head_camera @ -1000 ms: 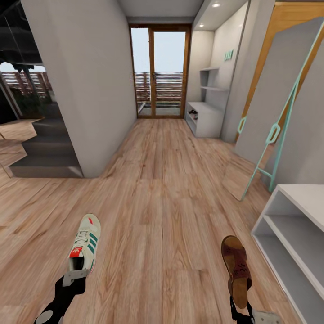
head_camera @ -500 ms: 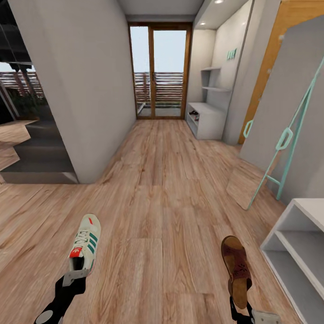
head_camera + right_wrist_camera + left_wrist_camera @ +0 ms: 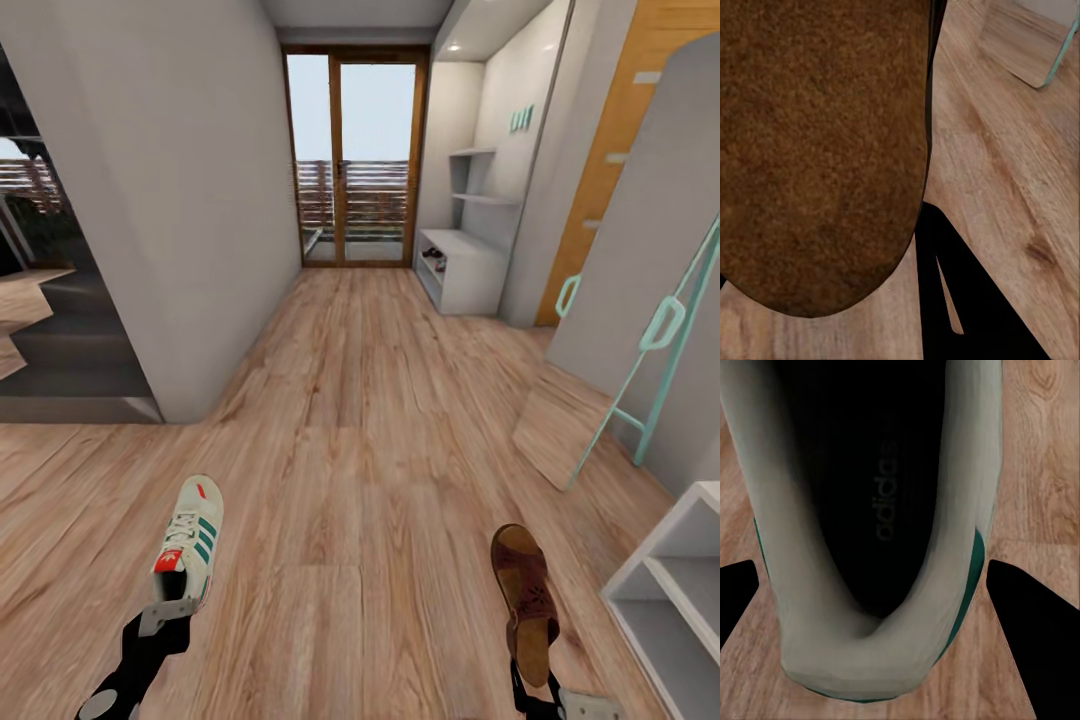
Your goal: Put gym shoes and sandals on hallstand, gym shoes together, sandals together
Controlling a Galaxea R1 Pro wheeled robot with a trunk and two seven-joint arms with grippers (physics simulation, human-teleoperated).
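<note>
Left gripper (image 3: 165, 617) is clamped on the heel of a gym shoe (image 3: 188, 541), which is carried toe-forward above the corridor floor (image 3: 360, 420). From the left wrist view, the shoe's heel collar (image 3: 870, 660) is seen seated between the dark fingers (image 3: 1031, 622).

Right gripper (image 3: 535, 690) is closed on the heel end of a sandal (image 3: 525, 590), tan footbed up, likewise carried ahead of the robot. In the right wrist view, the footbed (image 3: 817, 150) is seen close against the camera; one finger (image 3: 960, 300) is visible beside it.

Step in hand, as judged: transport, one shoe per arm. The hallstand (image 3: 462, 268) is seen well ahead on the corridor's right side, by the glass door (image 3: 355, 160); something dark is already sitting in its lower shelf, too small to identify.

A separate grey shelf unit (image 3: 670, 590) is at near right.

Next move, as judged: base to be driven down the corridor and turned to face the hallstand, then each shoe set on the bench with room left beside it for its mate.
</note>
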